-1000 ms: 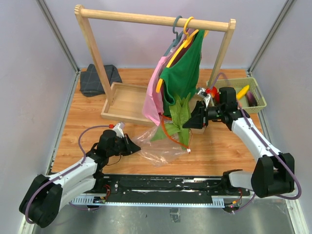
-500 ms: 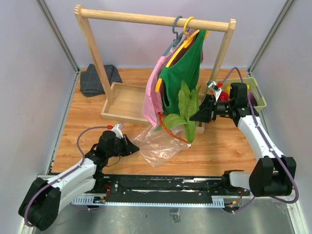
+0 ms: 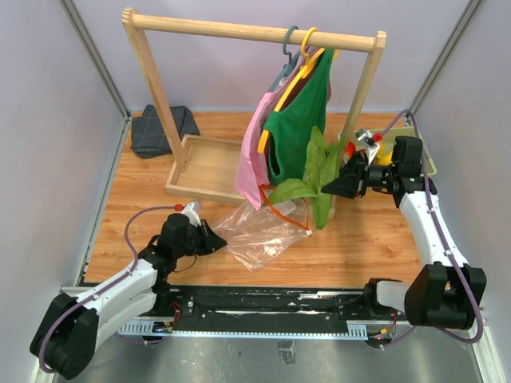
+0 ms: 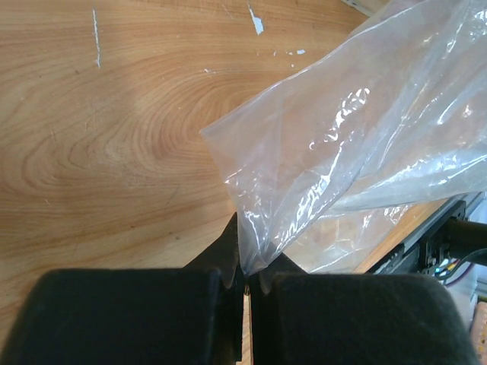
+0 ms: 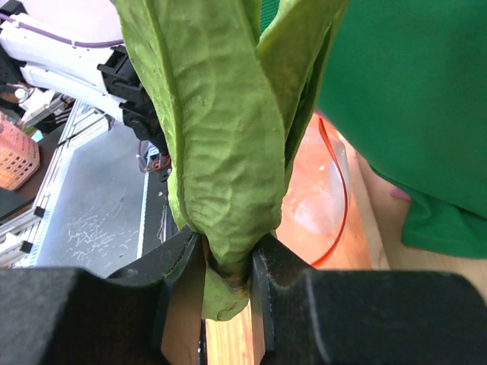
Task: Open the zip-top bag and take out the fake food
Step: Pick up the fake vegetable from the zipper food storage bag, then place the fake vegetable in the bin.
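The zip-top bag [image 3: 257, 233] lies crumpled on the table near the middle of the near edge, clear and crinkly, with its mouth turned toward the far right. Its orange-red zip strip [image 3: 279, 212] curls up in a loop at that end, and the small white slider [image 3: 308, 233] sits at the loop's near tip.

The left hand [image 3: 214, 242] is low on the table at the bag's left corner. In the left wrist view its fingers are pressed together on a pinch of the clear plastic [image 4: 245, 270], and the rest of the bag fans out away from them.

The right hand [image 3: 342, 182] is raised above the right half of the table, pointing left. It is clamped on the stem end of a fake leafy green [image 3: 316, 177], whose long leaves spread up and out in front of the green garment [image 3: 299, 120] on the wooden rack [image 3: 247, 32]. The right wrist view shows the stem squeezed between the two fingers [image 5: 228, 277]. One leaf droops toward the zip strip, though whether they touch cannot be told.

A pink garment [image 3: 252, 163] hangs beside the green one, over a wooden tray [image 3: 206, 169]. A dark folded cloth [image 3: 164, 130] lies in the far left corner. A basket [image 3: 431, 165] in the far right corner is mostly hidden behind the right arm.
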{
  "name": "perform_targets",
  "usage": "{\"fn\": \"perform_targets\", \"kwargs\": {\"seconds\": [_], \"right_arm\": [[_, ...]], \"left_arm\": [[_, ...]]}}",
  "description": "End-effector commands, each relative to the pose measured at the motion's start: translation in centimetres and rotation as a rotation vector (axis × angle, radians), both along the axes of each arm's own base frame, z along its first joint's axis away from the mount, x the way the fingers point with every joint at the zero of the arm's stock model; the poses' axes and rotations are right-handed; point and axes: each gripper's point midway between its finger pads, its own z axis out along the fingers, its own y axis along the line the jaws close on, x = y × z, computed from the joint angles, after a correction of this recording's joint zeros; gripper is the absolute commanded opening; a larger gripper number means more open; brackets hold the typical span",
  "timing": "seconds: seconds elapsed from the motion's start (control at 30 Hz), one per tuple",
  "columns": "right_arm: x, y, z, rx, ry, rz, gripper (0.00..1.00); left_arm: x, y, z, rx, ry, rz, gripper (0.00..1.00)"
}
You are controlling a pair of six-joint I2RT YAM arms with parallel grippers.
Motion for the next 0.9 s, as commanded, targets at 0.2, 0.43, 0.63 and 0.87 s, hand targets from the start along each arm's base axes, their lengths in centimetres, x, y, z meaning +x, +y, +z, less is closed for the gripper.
{"fn": "perform_targets", "kwargs": {"seconds": [0.2, 0.43, 0.63, 0.87], "right_arm": [[-0.4, -2.7, 3.1, 0.063, -0.058, -0.035, 0.05], [0.3, -3.7, 3.4, 0.048, -0.054, -0.097, 0.05], [0.7, -4.3, 3.6, 0.031, -0.054, -0.139, 0.04], [0.7, -4.8, 3.9, 0.011, -0.061, -0.183, 0.04]], "left_arm": [[1.8, 0.0, 2.6, 0.013, -0.092, 0.006, 0.0], [1.8, 0.0, 2.7, 0.018, -0.103, 0.003, 0.0], [1.8, 0.0, 2.9, 0.018, -0.113, 0.0, 0.0], [1.9, 0.2, 3.1, 0.02, -0.122, 0.008, 0.0]]}}
